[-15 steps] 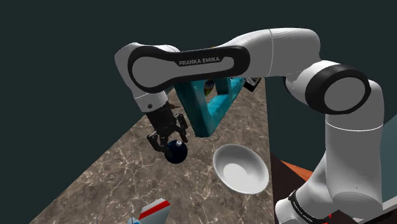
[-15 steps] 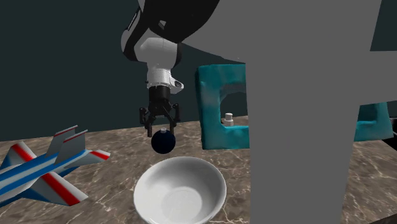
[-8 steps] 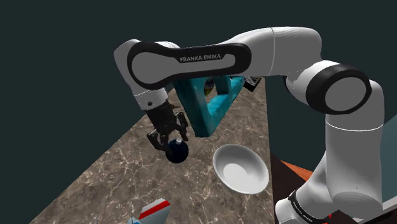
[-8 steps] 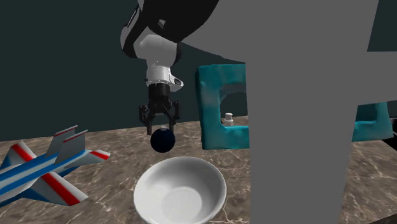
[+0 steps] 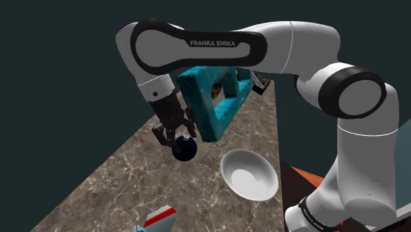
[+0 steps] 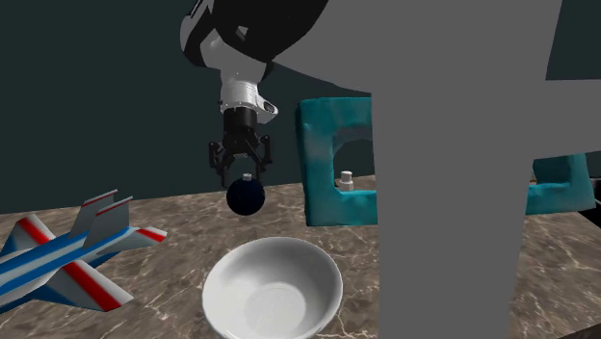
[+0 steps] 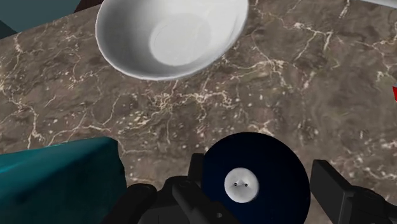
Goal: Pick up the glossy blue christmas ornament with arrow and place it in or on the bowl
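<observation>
A dark glossy blue ball ornament with a small pale cap hangs in the air above the marble table top. My black gripper is shut on its top. In the second exterior view the ornament hangs under the gripper, above and behind the far rim of the white bowl. In the shoulder view the bowl lies to the right of the ornament. In the wrist view the ornament sits between the fingers, with the bowl farther off on the table.
A teal block-shaped frame stands just behind the gripper; it also shows beside the bowl. A red, white and blue toy jet lies on the table at the second exterior view's left. A grey arm link covers that view's right.
The gripper has risen a little with the ornament in it, and in the shoulder view it has drifted slightly right. The bowl and the jet have stayed put.
</observation>
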Robot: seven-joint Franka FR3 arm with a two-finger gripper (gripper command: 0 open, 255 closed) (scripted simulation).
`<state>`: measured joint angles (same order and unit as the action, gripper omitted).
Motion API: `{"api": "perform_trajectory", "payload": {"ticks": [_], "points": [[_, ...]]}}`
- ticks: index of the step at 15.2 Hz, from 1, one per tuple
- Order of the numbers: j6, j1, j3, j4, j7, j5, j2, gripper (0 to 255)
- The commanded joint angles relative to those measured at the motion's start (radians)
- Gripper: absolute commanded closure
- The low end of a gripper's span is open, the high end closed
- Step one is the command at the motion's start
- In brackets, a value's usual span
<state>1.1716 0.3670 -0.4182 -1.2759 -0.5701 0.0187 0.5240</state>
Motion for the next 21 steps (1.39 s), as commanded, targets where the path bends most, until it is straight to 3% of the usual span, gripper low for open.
{"api": "perform_trajectory", "payload": {"ticks": [1,15,18,21], "points": [[-0.029,0.004,-0.002,0.029,-0.005,-0.002,0.000,255],[-0.240,0.041,-0.006,0.294,-0.037,0.001,0.051,255],[-0.145,-0.032,-0.017,0.011,-0.003,-0.049,-0.141,255],[-0.094,-0.079,-0.017,-0.193,0.038,-0.090,-0.300,255]]}}
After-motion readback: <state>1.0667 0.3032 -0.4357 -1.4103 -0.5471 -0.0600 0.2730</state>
